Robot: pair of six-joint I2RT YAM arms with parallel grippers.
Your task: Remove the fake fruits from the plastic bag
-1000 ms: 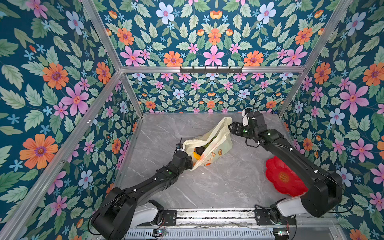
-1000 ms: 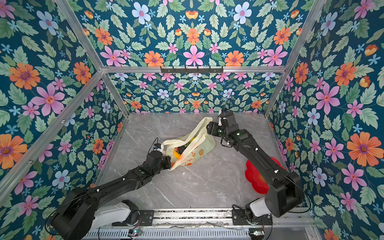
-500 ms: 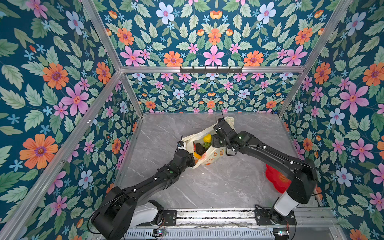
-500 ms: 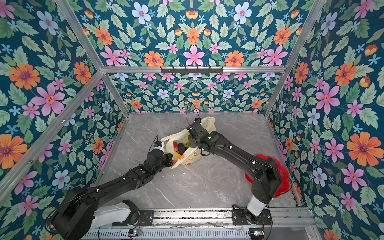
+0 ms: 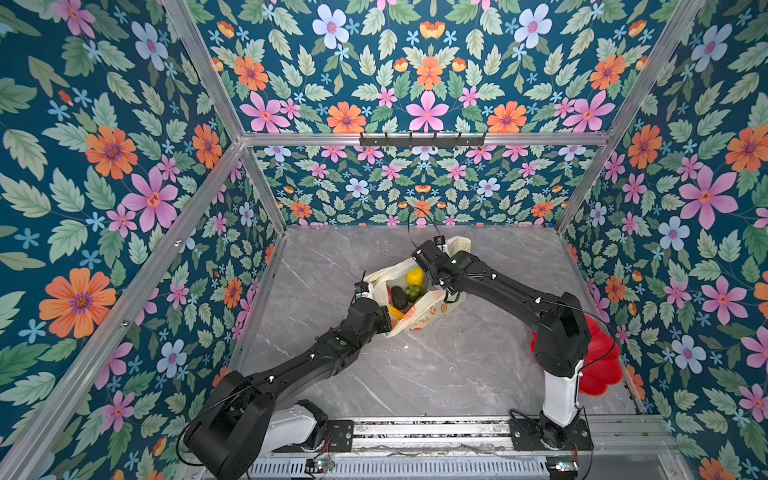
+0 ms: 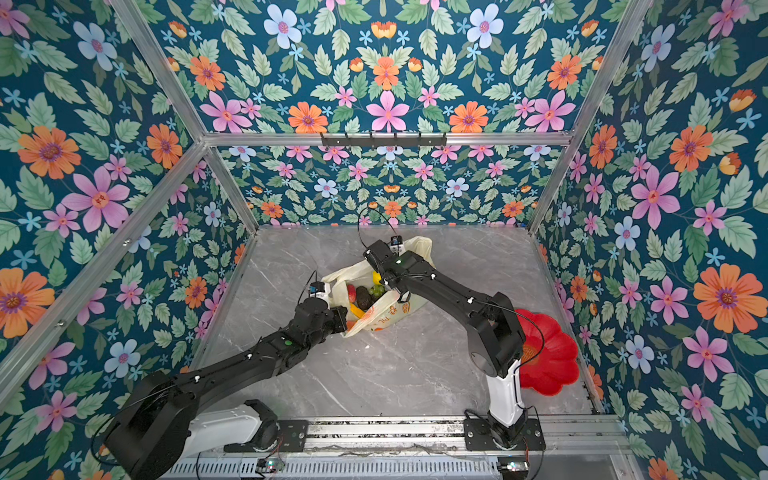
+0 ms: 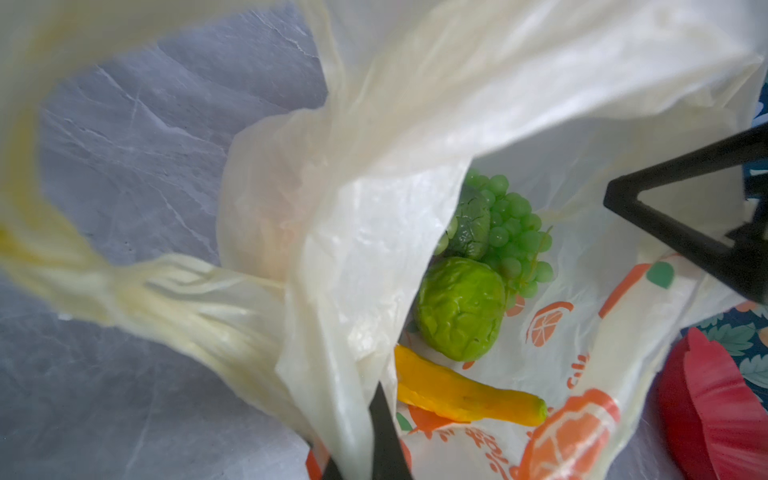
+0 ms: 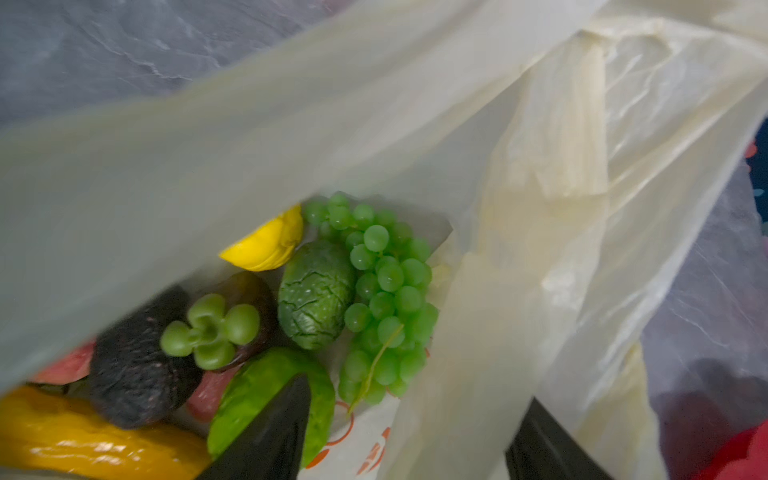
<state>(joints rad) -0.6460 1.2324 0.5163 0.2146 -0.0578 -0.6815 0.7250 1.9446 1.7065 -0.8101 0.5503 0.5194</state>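
1. The left gripper (image 5: 385, 321) is shut tight on the rim of the plastic bag (image 5: 419, 318). That side of the bag's mouth is held up by it.
2. The right gripper (image 8: 419, 399) is spread wide at the mouth of the bag. One finger (image 8: 266, 432) is seen inside, over a light green fruit (image 8: 270, 386). The thin wall of the bag lies between the two fingers. Nothing is gripped by this gripper.
3. The fake fruits are seen in a heap inside the bag. A grape bunch (image 8: 390, 299), a bumpy green fruit (image 8: 316, 295), a lemon (image 8: 270, 245), a dark avocado (image 8: 133, 365) and a banana (image 8: 83, 444) can be picked out. A red strawberry (image 6: 351, 293) is seen in a top view.
4. The bag is found near the middle of the grey table (image 5: 415, 374), between the two grippers, with its mouth pulled open.
5. A red plate (image 6: 552, 357) is seen well apart from the bag, partly hidden by the right arm. No fruit is seen on it.
6. No fruit is seen outside the bag. So only the opening of the bag looks done. Every fruit is left to be lifted out.
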